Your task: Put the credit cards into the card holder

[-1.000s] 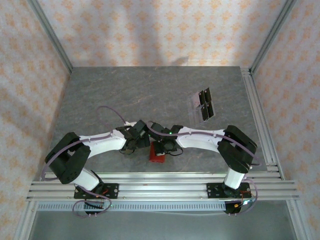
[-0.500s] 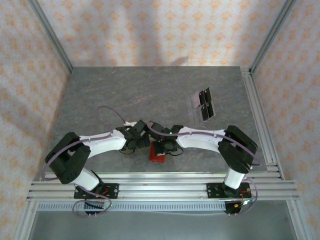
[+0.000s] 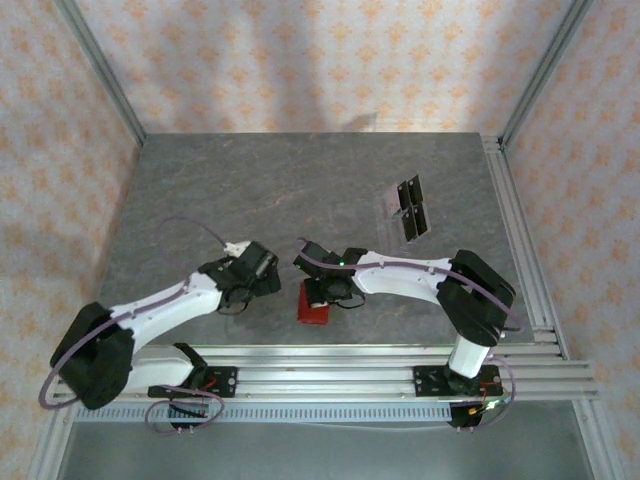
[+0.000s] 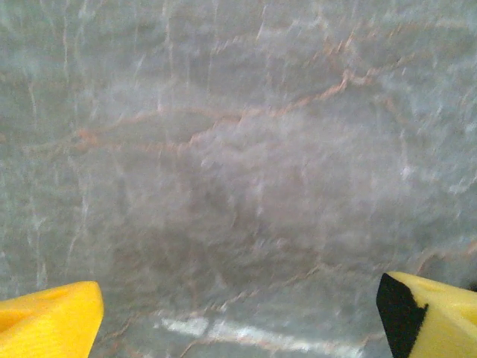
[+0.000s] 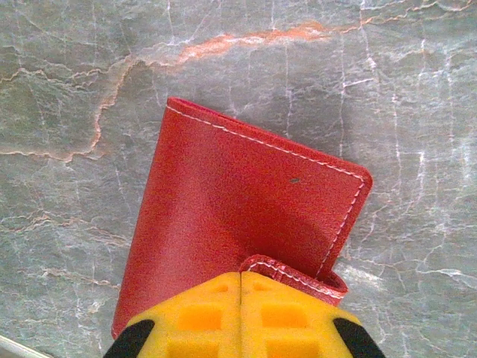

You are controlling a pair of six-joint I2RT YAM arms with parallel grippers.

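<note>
So the left gripper has backed off leftward from the red wallet and hangs over bare table, jaws spread wide. Meanwhile the right gripper is pinched on the wallet's tab, near the back edge. And the cards sit well apart, far right.

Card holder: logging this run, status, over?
Left pincer open over bare table. Right pincer shut on tab of card holder. Credit cards lie apart, far right. Nothing blocking.
</note>
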